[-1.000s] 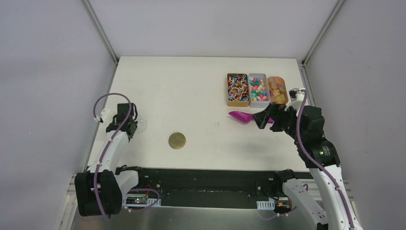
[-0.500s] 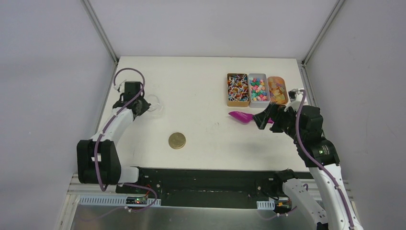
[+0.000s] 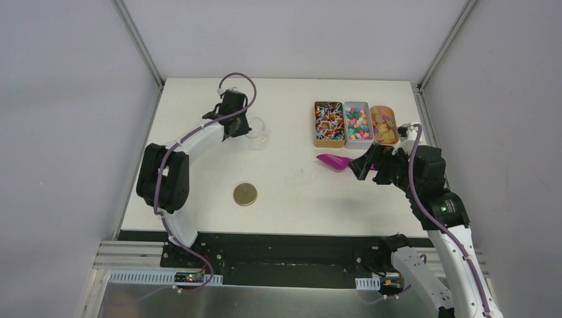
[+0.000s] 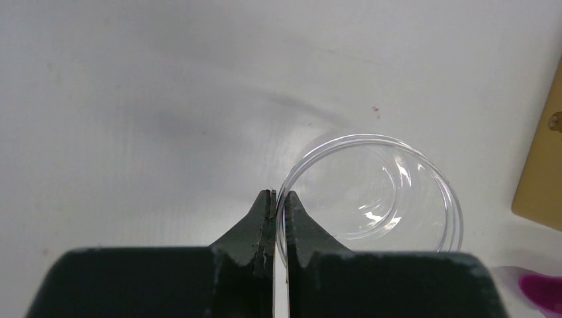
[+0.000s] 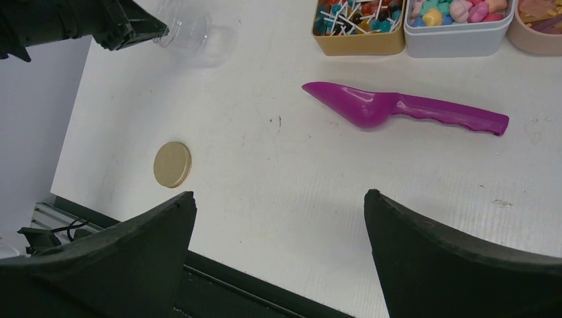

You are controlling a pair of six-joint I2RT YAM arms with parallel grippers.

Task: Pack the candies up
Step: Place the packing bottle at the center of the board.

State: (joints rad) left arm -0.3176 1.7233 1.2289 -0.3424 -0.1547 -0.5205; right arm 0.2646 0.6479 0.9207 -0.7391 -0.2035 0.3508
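The candies lie in three small tins at the back right: dark and bright wrapped ones (image 3: 329, 123), pastel pieces (image 3: 357, 124) and orange-amber ones (image 3: 384, 124). They also show at the top of the right wrist view (image 5: 460, 10). My left gripper (image 3: 240, 126) is shut on the rim of a clear empty jar (image 3: 257, 132), left of the tins. In the left wrist view the fingers (image 4: 279, 195) pinch the jar's wall (image 4: 371, 192). My right gripper (image 3: 363, 165) is open and empty, its jaws (image 5: 278, 193) wide apart, just right of the magenta scoop (image 3: 333, 161).
The scoop (image 5: 371, 106) lies flat on the white table in front of the tins. A round gold lid (image 3: 245, 194) lies near the table's front middle, also seen in the right wrist view (image 5: 172, 163). The jar (image 5: 192, 33) shows there at the top left.
My left arm has swung the jar from the table's left edge back and to the right, toward the tins. The right arm has barely moved.
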